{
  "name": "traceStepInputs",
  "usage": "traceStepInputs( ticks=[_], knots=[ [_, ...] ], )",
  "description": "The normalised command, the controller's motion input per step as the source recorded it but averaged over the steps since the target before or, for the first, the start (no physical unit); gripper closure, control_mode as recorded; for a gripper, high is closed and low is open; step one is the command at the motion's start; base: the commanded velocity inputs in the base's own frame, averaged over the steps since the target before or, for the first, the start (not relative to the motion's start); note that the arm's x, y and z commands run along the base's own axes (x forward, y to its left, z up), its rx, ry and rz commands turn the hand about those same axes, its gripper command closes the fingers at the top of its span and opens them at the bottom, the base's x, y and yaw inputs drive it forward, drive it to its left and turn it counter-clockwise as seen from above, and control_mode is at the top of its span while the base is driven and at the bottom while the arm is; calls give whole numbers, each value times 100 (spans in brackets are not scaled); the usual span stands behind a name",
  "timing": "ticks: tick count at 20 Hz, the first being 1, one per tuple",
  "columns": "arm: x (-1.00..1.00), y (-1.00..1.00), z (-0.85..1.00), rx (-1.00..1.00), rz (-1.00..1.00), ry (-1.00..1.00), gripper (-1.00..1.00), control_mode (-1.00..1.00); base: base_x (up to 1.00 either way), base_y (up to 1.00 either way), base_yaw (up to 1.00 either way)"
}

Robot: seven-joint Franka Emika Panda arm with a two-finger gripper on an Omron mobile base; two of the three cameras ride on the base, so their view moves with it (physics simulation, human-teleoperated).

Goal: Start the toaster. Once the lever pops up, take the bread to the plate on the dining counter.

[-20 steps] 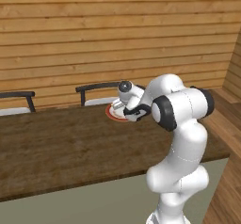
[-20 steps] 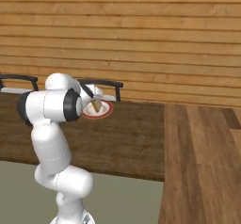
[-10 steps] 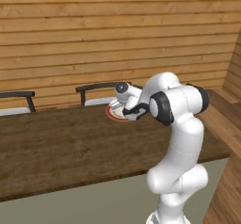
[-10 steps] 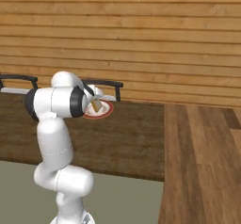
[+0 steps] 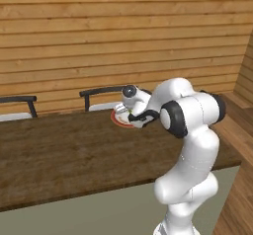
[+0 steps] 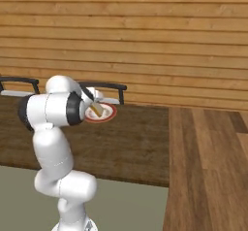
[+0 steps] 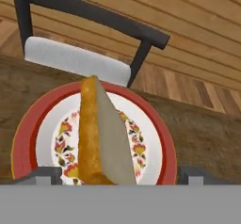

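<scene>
The gripper [image 7: 113, 176] hangs over the plate [image 7: 28, 124] with its jaws spread wide: in the hand view the two dark fingertips [image 7: 44, 175] stand far apart at either side, and neither touches the bread [image 7: 101, 133]. The bread stands on edge between them, tilted, its toasted golden-brown crust facing left and its pale face turned right, its lower end over the plate's flowered centre. Whether it rests on the plate cannot be told, since its bottom edge is cut off. The plate sits on the dining counter [image 5: 64, 155], close to the far edge, just before a dark-framed chair [image 7: 94, 20] with a pale seat. In the left base view the arm reaches forward from the lower right, the gripper [image 5: 132, 115] low over the plate [image 5: 118, 119]. In the right base view the bread [image 6: 96, 109] shows as a tan sliver above the plate [image 6: 107, 114], beside the arm's elbow.
</scene>
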Motion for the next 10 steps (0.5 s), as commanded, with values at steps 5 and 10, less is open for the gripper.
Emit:
traceStepInputs(
  ticks=[5,10],
  knots=[
    [-60,0,96,27,0,0,-100,-100,0,0,0],
    [-76,-3,100,26,0,0,-100,-100,0,0,0]
  ],
)
